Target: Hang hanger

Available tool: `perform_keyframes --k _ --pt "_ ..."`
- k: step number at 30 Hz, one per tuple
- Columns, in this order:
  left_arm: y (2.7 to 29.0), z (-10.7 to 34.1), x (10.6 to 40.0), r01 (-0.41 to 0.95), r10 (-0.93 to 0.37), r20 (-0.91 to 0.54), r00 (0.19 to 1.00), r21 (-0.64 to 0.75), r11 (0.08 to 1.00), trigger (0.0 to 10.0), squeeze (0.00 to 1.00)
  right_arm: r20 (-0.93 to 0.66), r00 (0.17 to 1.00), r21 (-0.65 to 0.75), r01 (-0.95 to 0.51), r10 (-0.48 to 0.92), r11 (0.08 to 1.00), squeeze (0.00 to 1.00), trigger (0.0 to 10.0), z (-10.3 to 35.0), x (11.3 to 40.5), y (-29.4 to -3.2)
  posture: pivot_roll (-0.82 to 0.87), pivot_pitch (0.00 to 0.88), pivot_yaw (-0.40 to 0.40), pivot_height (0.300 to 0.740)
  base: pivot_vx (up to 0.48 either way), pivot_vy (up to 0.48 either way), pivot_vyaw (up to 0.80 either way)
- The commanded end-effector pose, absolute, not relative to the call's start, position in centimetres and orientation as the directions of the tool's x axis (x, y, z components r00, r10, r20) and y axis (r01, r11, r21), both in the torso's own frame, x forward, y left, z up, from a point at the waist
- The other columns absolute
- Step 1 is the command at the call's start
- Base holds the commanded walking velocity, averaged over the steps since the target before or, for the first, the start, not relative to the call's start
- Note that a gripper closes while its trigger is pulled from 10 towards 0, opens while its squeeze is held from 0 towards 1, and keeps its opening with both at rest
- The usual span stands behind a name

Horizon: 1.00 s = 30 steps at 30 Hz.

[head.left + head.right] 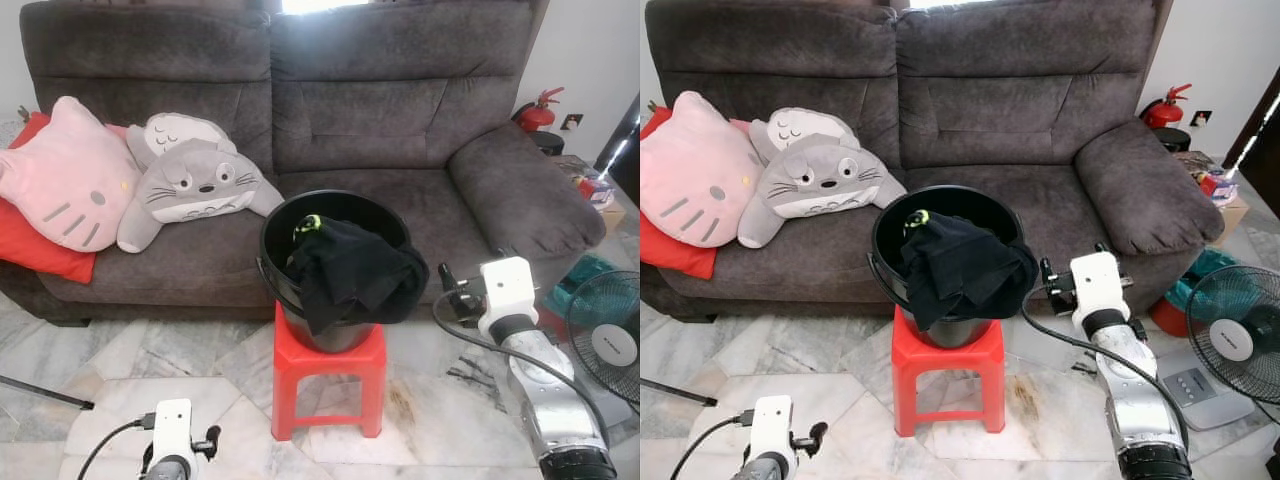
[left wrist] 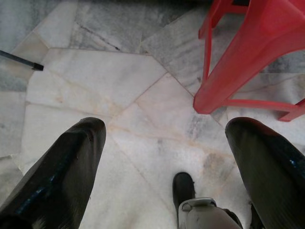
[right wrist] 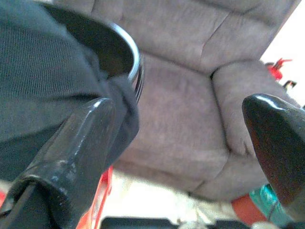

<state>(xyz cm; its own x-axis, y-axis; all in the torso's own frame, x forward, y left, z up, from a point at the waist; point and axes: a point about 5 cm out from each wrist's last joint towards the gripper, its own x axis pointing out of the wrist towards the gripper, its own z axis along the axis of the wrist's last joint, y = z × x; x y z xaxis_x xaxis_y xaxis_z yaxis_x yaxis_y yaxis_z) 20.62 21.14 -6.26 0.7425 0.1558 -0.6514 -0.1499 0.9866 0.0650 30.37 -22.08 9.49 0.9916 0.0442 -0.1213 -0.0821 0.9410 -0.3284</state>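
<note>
A black bucket [image 1: 300, 203] stands on a red plastic stool [image 1: 325, 365] in front of the sofa. A black garment [image 1: 352, 275] spills over its front right rim, and a small yellow-green object [image 1: 308, 224] peeks out beside the cloth; I cannot tell what it is. My right gripper [image 3: 180, 102] is raised just right of the bucket, open, with nothing between its fingers; the garment and rim [image 3: 136, 57] lie by one finger. My left gripper [image 2: 167, 124] hangs low, open, over the marble floor left of the stool's legs [image 2: 248, 52].
A grey sofa [image 1: 400, 110] runs behind, with a pink cat pillow [image 1: 65, 185], a red cushion and a grey plush [image 1: 195, 180] at its left end. A fan [image 1: 1235, 340] and a teal basket stand right. A thin black rod [image 1: 45, 392] lies on the floor at left.
</note>
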Motion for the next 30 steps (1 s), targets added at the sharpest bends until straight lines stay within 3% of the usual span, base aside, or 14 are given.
perform_keyframes --k 1,12,30 --pt "21.3 -6.6 20.2 -0.157 0.152 -0.672 0.725 0.053 0.986 10.0 0.0 -0.135 0.989 -0.329 -0.094 0.052 0.94 0.0 10.0 9.4 30.4 -22.1 -0.14 0.0 0.019 0.716 0.0 0.0 0.0" --pt "21.2 -6.3 20.6 -0.146 0.141 -0.657 0.741 0.048 0.988 10.0 0.0 0.271 0.959 -0.077 -0.062 0.081 0.995 0.0 10.0 15.3 30.8 -19.8 -0.13 0.0 0.02 0.716 0.0 0.0 0.0" --pt "20.8 -6.4 20.5 -0.138 0.129 -0.659 0.741 0.039 0.99 10.0 0.0 0.237 0.965 -0.07 -0.1 0.114 0.993 0.0 10.0 14.8 30.8 -19.2 -0.14 0.0 0.016 0.716 0.256 0.0 0.0"
